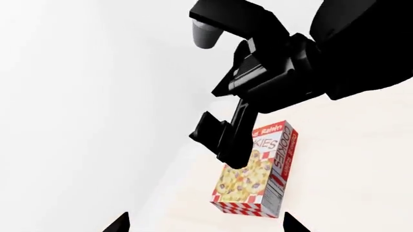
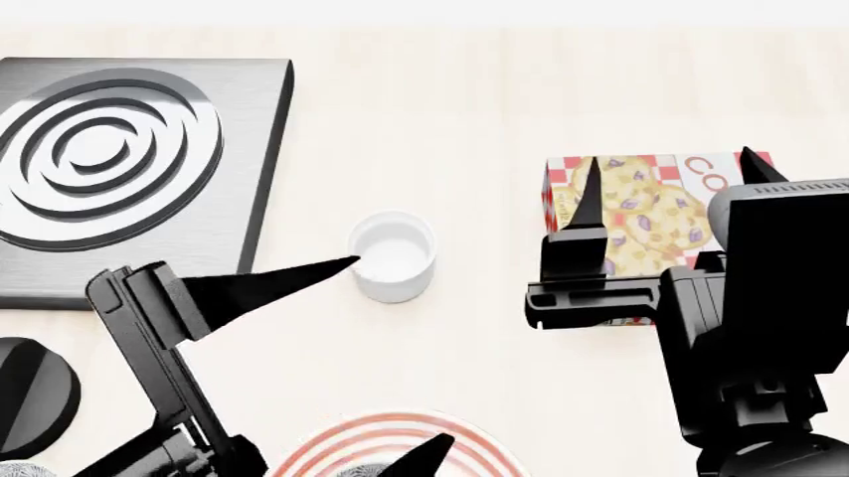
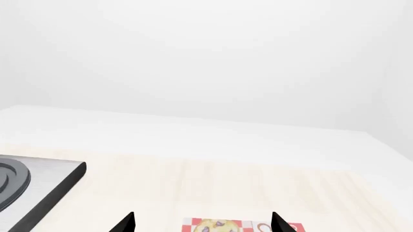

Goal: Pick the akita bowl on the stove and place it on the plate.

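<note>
The stove [image 2: 119, 169] lies at the far left, and nothing stands on its ring burner; its corner also shows in the right wrist view [image 3: 38, 181]. The plate [image 2: 325, 447] with red rings is cut off by the near edge. A grey sliver [image 2: 361, 470] sits on it there; I cannot tell whether that is the akita bowl. My left gripper [image 2: 398, 348] hangs open between the plate and a white cup, holding nothing. My right gripper [image 2: 670, 159] is open above the cookie box. In the wrist views both the left gripper [image 1: 206, 226] and the right gripper [image 3: 202, 224] stand wide open and empty.
A plain white cup [image 2: 392, 256] stands mid-table, next to the upper left fingertip. A red-and-white cookie box [image 2: 637, 214] lies flat at the right, also seen as the cookie box [image 1: 255, 169] under the right arm. The stove's black knob [image 2: 30, 396] is near left.
</note>
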You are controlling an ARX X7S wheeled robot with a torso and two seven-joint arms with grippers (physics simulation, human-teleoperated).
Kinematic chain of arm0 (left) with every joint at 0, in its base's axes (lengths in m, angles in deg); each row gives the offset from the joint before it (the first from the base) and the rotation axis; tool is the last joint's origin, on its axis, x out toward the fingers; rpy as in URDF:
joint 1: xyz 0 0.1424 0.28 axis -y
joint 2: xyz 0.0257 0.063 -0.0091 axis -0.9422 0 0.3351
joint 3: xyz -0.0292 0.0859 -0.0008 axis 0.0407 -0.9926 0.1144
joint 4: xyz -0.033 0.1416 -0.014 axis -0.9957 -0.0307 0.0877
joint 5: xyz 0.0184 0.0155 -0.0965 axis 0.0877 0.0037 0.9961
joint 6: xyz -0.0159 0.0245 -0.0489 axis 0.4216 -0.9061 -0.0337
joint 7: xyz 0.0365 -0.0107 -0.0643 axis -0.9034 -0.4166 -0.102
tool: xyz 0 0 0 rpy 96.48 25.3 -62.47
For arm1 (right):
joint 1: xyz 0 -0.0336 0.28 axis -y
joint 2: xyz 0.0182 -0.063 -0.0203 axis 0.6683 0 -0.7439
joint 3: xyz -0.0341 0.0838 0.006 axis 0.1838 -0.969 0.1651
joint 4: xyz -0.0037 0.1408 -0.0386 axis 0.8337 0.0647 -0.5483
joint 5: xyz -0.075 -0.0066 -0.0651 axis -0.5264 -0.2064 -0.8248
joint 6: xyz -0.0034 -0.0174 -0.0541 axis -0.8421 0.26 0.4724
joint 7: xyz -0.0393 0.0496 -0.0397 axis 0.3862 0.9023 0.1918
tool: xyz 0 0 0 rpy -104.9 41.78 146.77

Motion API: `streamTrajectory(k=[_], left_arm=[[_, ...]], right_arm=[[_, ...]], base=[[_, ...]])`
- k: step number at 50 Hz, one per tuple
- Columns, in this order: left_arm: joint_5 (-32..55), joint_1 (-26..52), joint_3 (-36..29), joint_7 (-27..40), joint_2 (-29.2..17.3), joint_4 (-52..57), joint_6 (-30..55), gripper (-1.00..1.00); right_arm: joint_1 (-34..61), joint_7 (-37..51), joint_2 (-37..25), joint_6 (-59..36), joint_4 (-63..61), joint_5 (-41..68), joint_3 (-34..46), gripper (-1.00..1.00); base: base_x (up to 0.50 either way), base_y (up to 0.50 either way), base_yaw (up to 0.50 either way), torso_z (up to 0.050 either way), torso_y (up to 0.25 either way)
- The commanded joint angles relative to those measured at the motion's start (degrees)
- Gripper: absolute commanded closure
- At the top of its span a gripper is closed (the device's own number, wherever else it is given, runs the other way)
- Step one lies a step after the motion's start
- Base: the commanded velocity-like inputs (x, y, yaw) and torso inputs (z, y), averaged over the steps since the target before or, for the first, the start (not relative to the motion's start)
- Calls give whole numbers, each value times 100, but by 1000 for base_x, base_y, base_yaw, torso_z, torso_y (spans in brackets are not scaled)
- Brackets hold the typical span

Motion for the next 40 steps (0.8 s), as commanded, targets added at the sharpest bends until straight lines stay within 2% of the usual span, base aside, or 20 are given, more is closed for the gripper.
streamTrajectory(k=[1, 20, 40], left_arm=[[290, -62, 421, 94, -240, -221, -447, -100], [753, -277, 1010, 372, -655, -507, -1163, -100], [860, -617, 1295, 536, -1029, -670, -1741, -100]], right_arm=[[1, 14, -11, 9, 3, 15, 9, -100], [3, 35, -29, 24, 9, 39, 24, -100], [4, 57, -47, 46, 15, 59, 39, -100]], base=[[0, 0, 0, 0, 0], [0, 0, 0, 0, 0], [0, 0, 0, 0, 0]])
